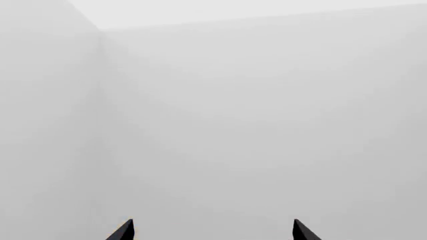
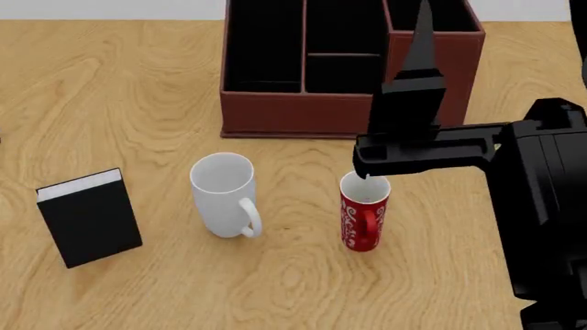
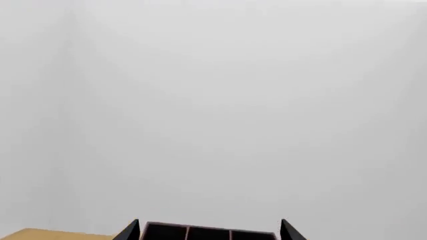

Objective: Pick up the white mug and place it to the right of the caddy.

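The white mug (image 2: 224, 194) stands upright on the wooden table, handle toward the near right, in the head view. Behind it sits the reddish-brown caddy (image 2: 303, 114) with black-lined compartments. My right gripper (image 2: 424, 15) is raised in front of the caddy, pointing away from me, well clear of the white mug. In the right wrist view its fingers stand apart and open (image 3: 210, 231), with the caddy's top edge (image 3: 200, 228) low between them. My left gripper (image 1: 213, 230) is open and empty, facing a white wall; it is outside the head view.
A red mug with white script (image 2: 365, 213) stands right of the white mug, under my right forearm (image 2: 431, 151). A black book with white pages (image 2: 90, 217) stands at the near left. The wooden table (image 2: 137, 82) extends left of the caddy.
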{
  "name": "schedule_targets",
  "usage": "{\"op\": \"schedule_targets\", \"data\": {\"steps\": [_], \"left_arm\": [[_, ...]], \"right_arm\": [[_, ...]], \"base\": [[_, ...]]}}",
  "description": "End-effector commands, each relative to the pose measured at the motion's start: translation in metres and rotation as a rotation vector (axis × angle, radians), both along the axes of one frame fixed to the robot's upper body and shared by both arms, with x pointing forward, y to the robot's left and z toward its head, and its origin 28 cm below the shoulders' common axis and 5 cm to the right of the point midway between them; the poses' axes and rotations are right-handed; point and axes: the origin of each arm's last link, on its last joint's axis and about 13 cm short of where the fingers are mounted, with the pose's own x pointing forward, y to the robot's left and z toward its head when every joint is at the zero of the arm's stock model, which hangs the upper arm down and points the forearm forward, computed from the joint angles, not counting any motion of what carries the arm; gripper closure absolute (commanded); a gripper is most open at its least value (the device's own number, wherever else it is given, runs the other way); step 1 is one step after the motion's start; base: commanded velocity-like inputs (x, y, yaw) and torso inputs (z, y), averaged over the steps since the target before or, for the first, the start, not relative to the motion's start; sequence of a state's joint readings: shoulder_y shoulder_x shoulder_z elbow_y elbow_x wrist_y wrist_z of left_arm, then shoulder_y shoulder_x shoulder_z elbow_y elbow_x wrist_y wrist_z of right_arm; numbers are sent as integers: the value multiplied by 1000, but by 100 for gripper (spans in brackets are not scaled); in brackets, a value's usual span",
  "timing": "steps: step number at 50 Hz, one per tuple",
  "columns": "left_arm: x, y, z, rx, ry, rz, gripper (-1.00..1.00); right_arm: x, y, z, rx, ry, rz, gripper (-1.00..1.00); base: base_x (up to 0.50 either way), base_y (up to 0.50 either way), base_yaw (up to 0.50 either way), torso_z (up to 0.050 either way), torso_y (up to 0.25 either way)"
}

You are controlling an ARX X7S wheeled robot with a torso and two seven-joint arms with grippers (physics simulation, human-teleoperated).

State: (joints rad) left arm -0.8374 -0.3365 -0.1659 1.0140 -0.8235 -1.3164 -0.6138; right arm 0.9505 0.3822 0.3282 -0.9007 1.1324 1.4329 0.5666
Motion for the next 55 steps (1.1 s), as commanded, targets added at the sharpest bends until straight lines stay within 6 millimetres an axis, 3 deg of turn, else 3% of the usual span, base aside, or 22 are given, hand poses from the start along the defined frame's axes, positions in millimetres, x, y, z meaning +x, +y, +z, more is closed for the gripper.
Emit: {"op": "schedule_targets", "data": {"steps": [1,26,45,55], "left_arm": [[-5,2,0,14,-11,20,-100],[-4,6,-3,-2,-2,23,-100],[-4,8,1,3,-6,31,-100],[-3,8,-4,0,-4,34,-100]], "right_arm": [[-4,0,4,-23,-28,10,-100],[5,3,4,-12,-13,32,-100],[6,4,2,-11,8,30,-100],[6,3,2,-2,7,36,-100]], "base": [[0,0,0,0,0],[0,-267,0,0,0],[0,1,0,0,0],[308,-49,0,0,0]]}}
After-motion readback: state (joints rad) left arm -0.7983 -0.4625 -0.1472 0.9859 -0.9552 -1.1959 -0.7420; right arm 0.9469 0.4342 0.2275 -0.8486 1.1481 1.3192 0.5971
